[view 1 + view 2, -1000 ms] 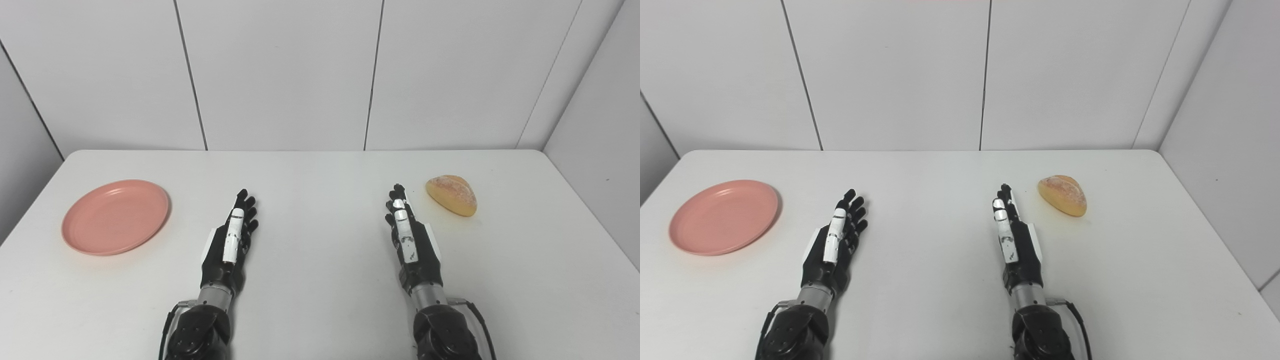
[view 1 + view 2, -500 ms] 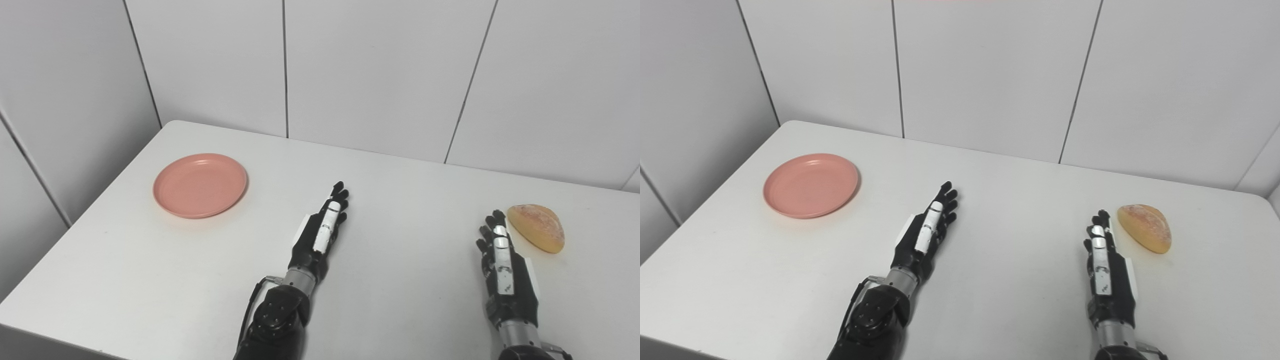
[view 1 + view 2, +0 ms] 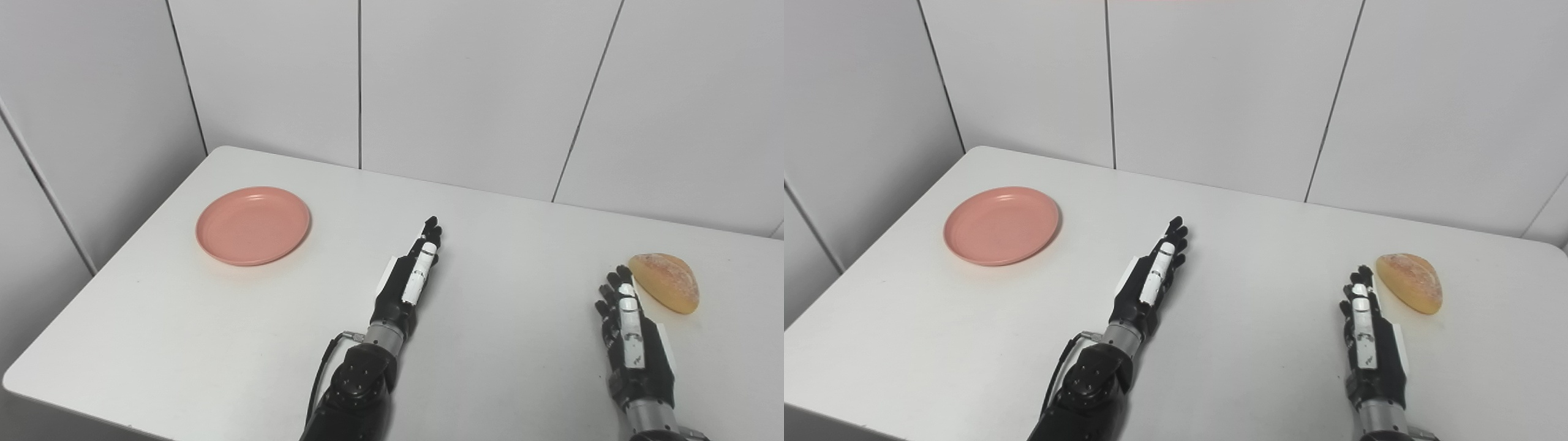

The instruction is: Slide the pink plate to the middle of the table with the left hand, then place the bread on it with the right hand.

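Nothing of the task looks done yet, judging by how things lie on the counter point(image 3: 502, 367). Nearest the robot, the right hand point(image 3: 631, 337) lies low over the surface at the right side, its fingers stretched forward and loosely apart, holding nothing; its fingertips end just beside the bread point(image 3: 666, 283) without visibly touching it. The left hand point(image 3: 409, 285) reaches forward near the middle of the counter, also flat and extended with its fingers apart and empty, pointing away from the robot. It is well apart from the plate point(image 3: 253, 225), which sits farther off toward the far left corner, upright, bare, and nowhere near the middle. So the first step, sliding the plate to the centre with the left hand, appears not to have begun: that hand would have to travel left and a little farther out to reach the plate's rim before any push or pull. The second step, lifting the bread with the right hand and setting it on the plate, is also wholly left, though the right hand is already placed close to its target. Beyond the counter stand only pale wall panels point(image 3: 465, 92).
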Controlling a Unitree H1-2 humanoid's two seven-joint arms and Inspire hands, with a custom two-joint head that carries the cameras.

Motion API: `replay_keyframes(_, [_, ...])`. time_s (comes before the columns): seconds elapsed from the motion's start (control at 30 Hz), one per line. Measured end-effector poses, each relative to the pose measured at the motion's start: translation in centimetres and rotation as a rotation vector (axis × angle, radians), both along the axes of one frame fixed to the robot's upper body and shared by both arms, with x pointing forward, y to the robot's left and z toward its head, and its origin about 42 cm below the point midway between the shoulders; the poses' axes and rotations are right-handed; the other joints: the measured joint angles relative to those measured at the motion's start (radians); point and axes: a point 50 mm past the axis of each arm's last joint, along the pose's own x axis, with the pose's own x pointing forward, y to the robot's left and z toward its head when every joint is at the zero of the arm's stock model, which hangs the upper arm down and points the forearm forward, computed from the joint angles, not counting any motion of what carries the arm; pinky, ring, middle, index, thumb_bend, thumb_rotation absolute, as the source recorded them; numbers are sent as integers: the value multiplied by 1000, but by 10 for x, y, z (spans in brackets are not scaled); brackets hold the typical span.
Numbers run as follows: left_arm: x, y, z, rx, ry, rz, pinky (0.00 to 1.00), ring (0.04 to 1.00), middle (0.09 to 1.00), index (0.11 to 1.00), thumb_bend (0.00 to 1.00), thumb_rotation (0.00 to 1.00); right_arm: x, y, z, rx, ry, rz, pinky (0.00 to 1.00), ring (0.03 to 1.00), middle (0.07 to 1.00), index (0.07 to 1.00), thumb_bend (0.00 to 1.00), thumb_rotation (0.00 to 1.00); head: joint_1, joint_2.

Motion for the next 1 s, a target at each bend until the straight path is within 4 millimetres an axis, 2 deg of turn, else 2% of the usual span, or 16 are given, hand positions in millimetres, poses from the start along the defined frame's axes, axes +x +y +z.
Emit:
replay_keyframes(0.1, [2,4,0,2,0,15,1000,993,978,964,421,1000,0,0,0,0,-1,1,1000,1000,1000,1000,575,928,-3,0])
replay_keyframes(0.17, [3,9,0,0,1,42,946,947,930,918,427,1000,0,0,0,1,-1,0,1000,1000,1000,1000,563,928,0,-3])
replay_keyframes(0.23, [4,14,1,2,-6,88,940,941,922,915,432,1000,0,0,0,0,-1,1,1000,1000,1000,1000,557,940,2,-3])
replay_keyframes(0.47, [9,49,5,-44,-20,153,929,935,921,912,462,1000,1,0,1,0,-3,3,1000,1000,1000,1000,569,938,2,-8])
replay_keyframes(0.57, [11,62,14,-70,-47,181,885,901,884,868,490,1000,3,1,1,1,-3,4,1000,1000,1000,1000,579,933,3,-11])
replay_keyframes(0.67, [18,73,24,-82,-70,220,893,888,863,847,532,1000,5,2,1,0,-3,8,1000,1000,1000,1000,586,944,11,-11])
replay_keyframes(0.8, [24,84,38,-84,-108,262,829,842,828,813,494,1000,5,2,1,-1,-4,12,1000,1000,1000,1000,598,948,11,-11])
replay_keyframes(1.0, [27,114,47,-81,-137,358,771,804,801,786,529,1000,6,1,1,0,-6,7,1000,1000,1000,1000,532,938,21,-11])
